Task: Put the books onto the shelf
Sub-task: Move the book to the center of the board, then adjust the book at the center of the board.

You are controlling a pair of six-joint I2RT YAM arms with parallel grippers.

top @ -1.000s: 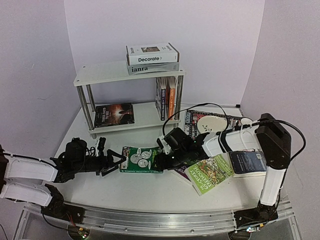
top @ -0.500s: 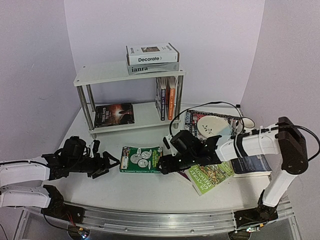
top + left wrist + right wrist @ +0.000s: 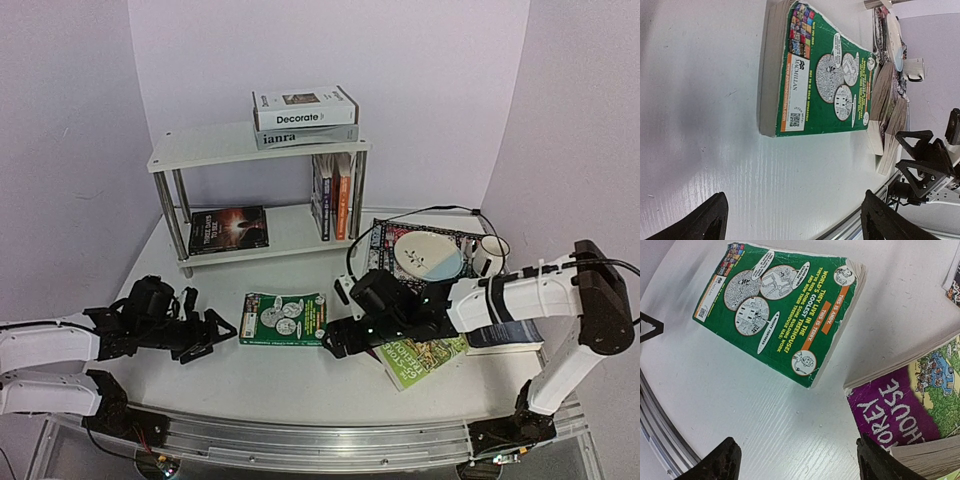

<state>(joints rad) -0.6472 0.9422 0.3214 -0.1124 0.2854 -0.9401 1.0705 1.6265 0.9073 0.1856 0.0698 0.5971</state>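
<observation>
The green Treehouse paperback (image 3: 285,318) lies flat on the table (image 3: 250,385), back cover up, in front of the shelf (image 3: 200,150) — not on it. The left gripper (image 3: 215,330) sits just left of it and the right gripper (image 3: 335,340) just right, both spread wide and empty. More paperbacks (image 3: 420,355) lie stacked beneath the right arm (image 3: 510,295) — other books (image 3: 300,118) occupy the shelf's 2 tiers.

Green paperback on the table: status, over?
Left gripper, right gripper open, empty. Green Treehouse paperback flat on white table between them. Nothing in the way.
</observation>
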